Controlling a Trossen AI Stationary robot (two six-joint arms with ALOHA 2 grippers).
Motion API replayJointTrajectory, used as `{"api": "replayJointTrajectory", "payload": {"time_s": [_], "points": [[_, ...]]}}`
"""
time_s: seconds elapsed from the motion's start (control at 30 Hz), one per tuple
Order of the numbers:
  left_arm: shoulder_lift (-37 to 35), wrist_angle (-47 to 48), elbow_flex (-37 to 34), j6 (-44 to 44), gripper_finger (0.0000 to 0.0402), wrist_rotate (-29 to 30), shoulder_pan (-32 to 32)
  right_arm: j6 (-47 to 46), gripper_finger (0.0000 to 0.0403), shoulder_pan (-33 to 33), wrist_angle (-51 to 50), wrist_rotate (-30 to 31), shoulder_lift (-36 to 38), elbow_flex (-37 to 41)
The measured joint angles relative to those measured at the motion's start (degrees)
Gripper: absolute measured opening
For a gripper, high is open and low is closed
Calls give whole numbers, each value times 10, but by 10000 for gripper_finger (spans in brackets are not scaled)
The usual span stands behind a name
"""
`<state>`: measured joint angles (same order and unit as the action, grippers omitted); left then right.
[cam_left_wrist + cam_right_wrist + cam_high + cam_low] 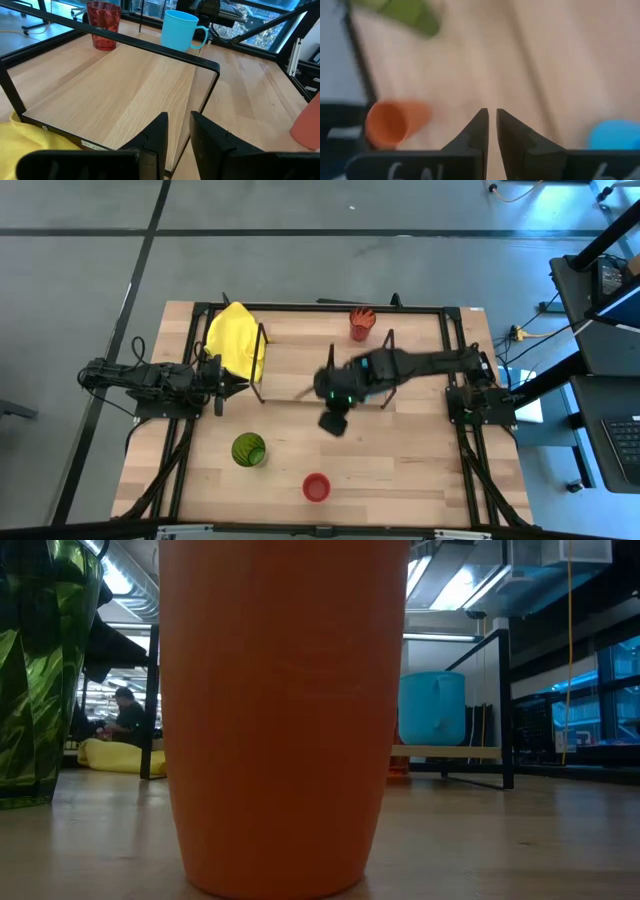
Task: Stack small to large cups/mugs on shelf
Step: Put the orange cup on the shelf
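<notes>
— Four cups, and only one up on the shelf (pixel 125 75): light blue mug (pixel 180 31) toward the right end; orange-red tumbler (pixel 361 323) on the table behind the shelf. Green tumbler (pixel 248 450) and short red cup (pixel 316 487) down on the table (pixel 400 460), toward the front, well apart from each other.

— And the right gripper (pixel 491 114)?

— Out over the shelf's front edge, near the mug. Fingers drawn almost together, nothing between them.

— Risky, that close. Easy to clip the handle or rim with the wrist and knock the mug off the board.

— Agreed. Same worry with the black wire frame (pixel 388 370) at that end: liable to snag on any low pass.

— Left gripper (pixel 178 117)?

— Waiting at the shelf's left end, just beside the yellow cloth (pixel 237 340). Fingers close together too, holding nothing.

— Anything else likely to go wrong?

— Order, mostly. Red cup probably the smallest, but hard to rank the mug against the two tumblers from here. Forcing a larger one into a smaller would jam it or topple the pile.

— And the grasp itself?

— Tumblers translucent and smooth by the look, so apt to slip out of a pinch at the rim. Worth opening wide before coming down, and setting each cup in squarely rather than dropping it.
</notes>
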<state>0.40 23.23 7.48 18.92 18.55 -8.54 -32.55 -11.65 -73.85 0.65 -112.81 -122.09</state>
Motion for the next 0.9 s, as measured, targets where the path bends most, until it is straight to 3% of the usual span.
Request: {"api": "replayJointTrajectory", "payload": {"time_s": [0.23, 0.4, 0.6, 0.9], "points": [[0, 0, 0, 0, 75, 0, 0, -25, 46, -51, 90, -38, 0, 54], [0, 0, 0, 0, 75, 0, 0, -65, 88, -65, 164, -62, 0, 75], [0, 0, 0, 0, 75, 0, 0, -95, 135, -84, 211, -59, -6, 98], [0, 0, 0, 0, 75, 0, 0, -88, 139, -115, 233, -37, -67, 100]]}}
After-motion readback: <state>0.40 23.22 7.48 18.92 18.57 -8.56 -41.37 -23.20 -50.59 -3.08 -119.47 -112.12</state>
